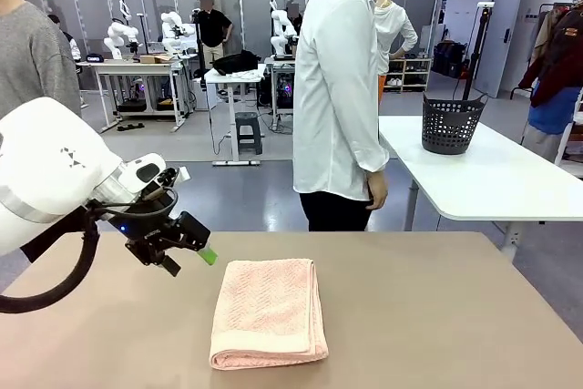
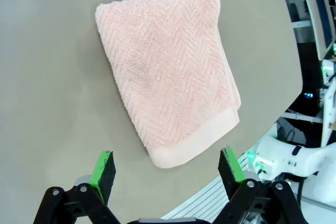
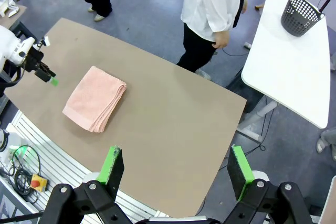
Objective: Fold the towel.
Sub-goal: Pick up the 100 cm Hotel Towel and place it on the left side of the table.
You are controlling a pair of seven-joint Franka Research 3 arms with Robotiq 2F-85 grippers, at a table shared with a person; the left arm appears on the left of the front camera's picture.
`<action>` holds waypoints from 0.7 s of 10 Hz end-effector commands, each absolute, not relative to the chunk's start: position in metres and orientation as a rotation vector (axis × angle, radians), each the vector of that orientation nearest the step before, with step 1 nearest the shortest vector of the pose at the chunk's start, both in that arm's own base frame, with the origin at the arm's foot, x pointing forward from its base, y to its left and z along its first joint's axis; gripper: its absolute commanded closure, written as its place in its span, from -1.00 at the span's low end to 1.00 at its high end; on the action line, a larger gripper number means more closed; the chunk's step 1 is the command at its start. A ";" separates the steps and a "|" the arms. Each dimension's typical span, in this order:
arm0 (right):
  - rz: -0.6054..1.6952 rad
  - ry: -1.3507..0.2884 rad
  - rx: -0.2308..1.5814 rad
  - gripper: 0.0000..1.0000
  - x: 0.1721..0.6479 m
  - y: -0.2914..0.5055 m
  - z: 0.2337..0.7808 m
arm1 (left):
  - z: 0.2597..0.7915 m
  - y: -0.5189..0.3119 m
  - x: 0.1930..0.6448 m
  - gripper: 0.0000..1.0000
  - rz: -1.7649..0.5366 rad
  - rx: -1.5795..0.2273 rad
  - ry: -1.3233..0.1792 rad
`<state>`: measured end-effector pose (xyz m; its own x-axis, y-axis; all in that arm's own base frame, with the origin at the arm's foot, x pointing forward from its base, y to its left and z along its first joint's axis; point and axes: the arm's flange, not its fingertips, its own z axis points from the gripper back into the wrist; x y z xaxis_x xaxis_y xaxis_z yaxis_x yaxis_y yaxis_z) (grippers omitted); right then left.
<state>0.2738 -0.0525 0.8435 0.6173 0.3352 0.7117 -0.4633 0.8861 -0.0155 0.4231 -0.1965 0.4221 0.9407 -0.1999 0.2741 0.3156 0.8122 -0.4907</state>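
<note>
The salmon-pink towel (image 1: 269,312) lies folded into a thick rectangle on the brown table (image 1: 437,316), a little left of its middle. My left gripper (image 1: 189,261) hovers just left of the towel's far corner, tilted down toward it, open with nothing in it. In the left wrist view the towel (image 2: 168,77) shows its herringbone weave, with the smooth band nearest the open left gripper (image 2: 166,151). From high above the table's near edge, the right wrist view shows the open, unloaded right gripper (image 3: 176,156), the towel (image 3: 94,98) and the left gripper (image 3: 47,74) beside it.
A person in a white shirt (image 1: 337,88) stands at the table's far side, hands hanging down. Behind to the right stands a white table (image 1: 492,179) with a black basket (image 1: 451,123). The right half of the brown table (image 3: 173,114) is bare.
</note>
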 end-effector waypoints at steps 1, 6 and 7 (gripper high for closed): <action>0.462 -0.776 0.180 -1.00 0.274 -0.053 0.843 | 0.399 -0.199 0.439 -1.00 -0.236 -0.669 -0.276; 0.462 -0.776 0.180 -1.00 0.274 -0.053 0.843 | 0.343 -0.202 0.457 -1.00 -0.199 -0.794 -0.290; 0.462 -0.776 0.180 -1.00 0.274 -0.053 0.843 | 0.329 -0.203 0.463 -1.00 -0.189 -0.797 -0.308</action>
<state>0.2738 -0.0525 0.8435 0.6172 0.3352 0.7118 -0.4632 0.8861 -0.0156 0.4501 -0.1980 0.3483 0.9528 -0.0712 0.2950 0.2579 0.7025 -0.6633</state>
